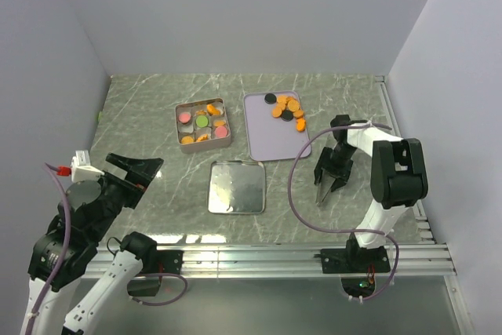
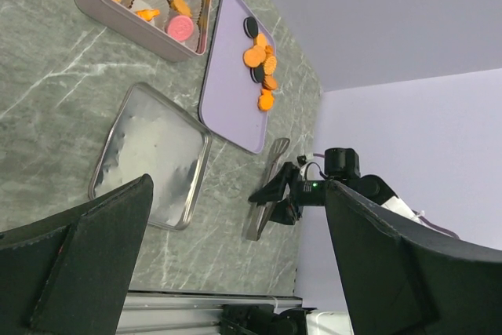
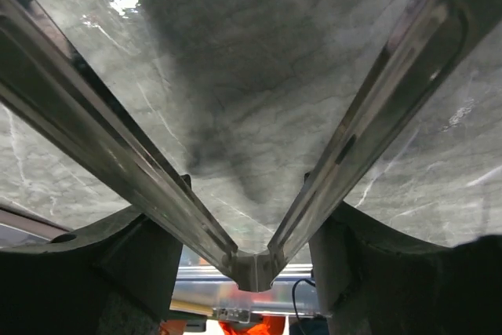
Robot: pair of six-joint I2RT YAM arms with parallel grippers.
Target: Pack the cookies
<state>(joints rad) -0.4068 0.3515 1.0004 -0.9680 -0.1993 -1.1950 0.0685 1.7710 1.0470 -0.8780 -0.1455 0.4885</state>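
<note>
Cookies sit heaped on your lavender tray, others already in the tin. Your right gripper grips metal tongs for lifting them; your left gripper waits apart, empty.

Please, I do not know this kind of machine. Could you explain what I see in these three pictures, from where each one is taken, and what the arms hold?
Two robot arms are bolted at a table's near edge. One picture looks down from above; the other two come from cameras on each wrist.

On the marble table lie an open tin with divided compartments holding cookies, a lavender tray with loose cookies, and a shiny metal lid.

The right gripper holds metal tongs against its fingers; the tongs' arms spread open above bare table. The left gripper is open and holds nothing.
</note>
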